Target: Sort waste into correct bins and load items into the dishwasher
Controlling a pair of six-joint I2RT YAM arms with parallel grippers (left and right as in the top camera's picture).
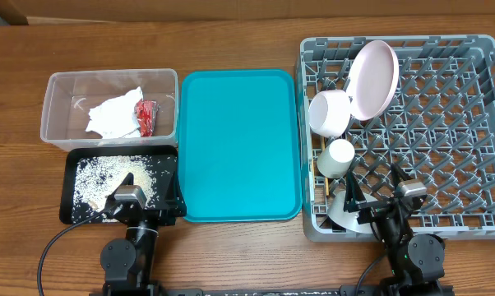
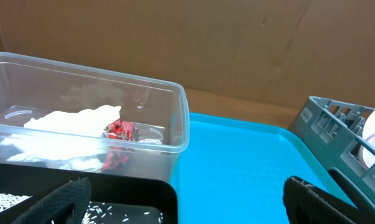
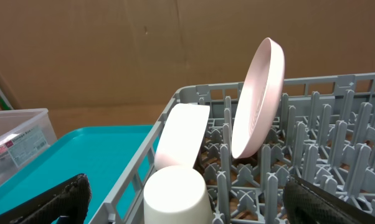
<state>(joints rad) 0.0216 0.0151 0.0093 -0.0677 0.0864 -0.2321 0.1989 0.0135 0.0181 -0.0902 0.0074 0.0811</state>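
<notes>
Pale pink round plate (image 1: 372,78) stands on edge in grey latticed plastic dish rack (image 1: 478,45); ahead of right gripper (image 3: 187,199), the nearer arm | right gripper spread, empty; left gripper (image 2: 187,202) spread, empty, over black rectangular tray (image 1: 71,215)

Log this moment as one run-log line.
Waste: napkin, wrapper in clear tub; rice in black tray | Dishes: plate, bowl, cup in rack | Left hand: open, empty | Right hand: open, empty
</notes>
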